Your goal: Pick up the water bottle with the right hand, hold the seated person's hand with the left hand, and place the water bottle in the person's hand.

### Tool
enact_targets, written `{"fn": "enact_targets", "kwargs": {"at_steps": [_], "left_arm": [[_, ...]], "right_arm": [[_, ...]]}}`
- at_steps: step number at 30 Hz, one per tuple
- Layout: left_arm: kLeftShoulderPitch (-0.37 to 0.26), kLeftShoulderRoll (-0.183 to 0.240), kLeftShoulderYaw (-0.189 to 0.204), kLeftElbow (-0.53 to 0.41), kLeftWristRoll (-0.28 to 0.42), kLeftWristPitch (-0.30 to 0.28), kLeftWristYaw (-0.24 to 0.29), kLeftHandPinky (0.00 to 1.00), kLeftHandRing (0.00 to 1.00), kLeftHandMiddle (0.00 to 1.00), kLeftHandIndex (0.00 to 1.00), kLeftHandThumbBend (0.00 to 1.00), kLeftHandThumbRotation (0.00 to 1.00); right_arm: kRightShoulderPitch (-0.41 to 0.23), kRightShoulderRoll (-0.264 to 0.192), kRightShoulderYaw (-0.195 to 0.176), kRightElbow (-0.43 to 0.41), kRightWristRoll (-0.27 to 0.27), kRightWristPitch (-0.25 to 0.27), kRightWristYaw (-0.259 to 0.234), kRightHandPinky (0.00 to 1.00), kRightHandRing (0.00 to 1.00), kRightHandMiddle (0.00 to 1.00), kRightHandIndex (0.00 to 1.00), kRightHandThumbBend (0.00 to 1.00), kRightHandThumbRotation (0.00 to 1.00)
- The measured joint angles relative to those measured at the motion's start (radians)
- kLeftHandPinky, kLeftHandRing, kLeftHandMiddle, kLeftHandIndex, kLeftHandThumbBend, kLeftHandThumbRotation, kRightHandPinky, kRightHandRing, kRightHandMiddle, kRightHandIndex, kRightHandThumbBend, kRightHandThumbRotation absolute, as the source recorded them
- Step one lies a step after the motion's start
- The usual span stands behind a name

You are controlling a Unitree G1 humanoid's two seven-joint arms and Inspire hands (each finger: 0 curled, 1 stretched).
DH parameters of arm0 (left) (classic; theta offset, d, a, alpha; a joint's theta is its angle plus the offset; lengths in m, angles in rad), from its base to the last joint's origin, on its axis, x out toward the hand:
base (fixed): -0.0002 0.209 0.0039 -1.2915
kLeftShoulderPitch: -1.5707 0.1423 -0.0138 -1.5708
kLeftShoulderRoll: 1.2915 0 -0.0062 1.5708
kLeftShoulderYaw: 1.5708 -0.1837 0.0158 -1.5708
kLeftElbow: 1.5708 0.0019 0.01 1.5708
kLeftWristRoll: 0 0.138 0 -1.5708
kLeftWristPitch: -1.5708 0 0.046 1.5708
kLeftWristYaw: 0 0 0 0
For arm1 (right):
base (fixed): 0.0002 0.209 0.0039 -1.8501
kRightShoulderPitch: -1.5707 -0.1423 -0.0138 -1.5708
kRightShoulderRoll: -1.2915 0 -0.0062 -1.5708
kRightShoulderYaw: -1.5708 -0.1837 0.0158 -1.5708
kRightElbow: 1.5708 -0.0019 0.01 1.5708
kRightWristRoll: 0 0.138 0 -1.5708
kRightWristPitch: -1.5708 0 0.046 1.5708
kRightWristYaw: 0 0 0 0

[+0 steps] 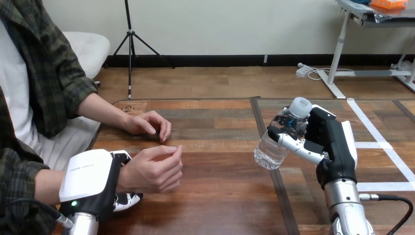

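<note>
The right hand [329,143] clamps the tilted water bottle [272,147] above the tabletop [220,196]; the left hand [90,178] seemingly wraps the person's wrist [126,174].

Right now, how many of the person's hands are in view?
2. The person's far hand rests on the table; the person's near hand is loosely curled, its wrist gripped by the left hand.

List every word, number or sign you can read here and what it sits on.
Small grey print on the left hand's white shell: too small to read.
Dark mark on the table, near its far edge: not legible.
The water bottle in the right hand: no label seen.
</note>
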Motion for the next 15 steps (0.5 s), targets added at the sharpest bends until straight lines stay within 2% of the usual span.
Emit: {"fn": "enact_targets", "kwargs": {"at_steps": [15], "left_arm": [[0.009, -0.004, 0.004, -0.011, -0.003, -0.009, 0.002, 0.43, 0.47, 0.52, 0.52, 0.74, 0.0]], "right_arm": [[0.0, 0.0, -0.001, 0.0, 0.002, 0.0, 0.0, 0.43, 0.48, 0.51, 0.54, 0.69, 0.0]]}}
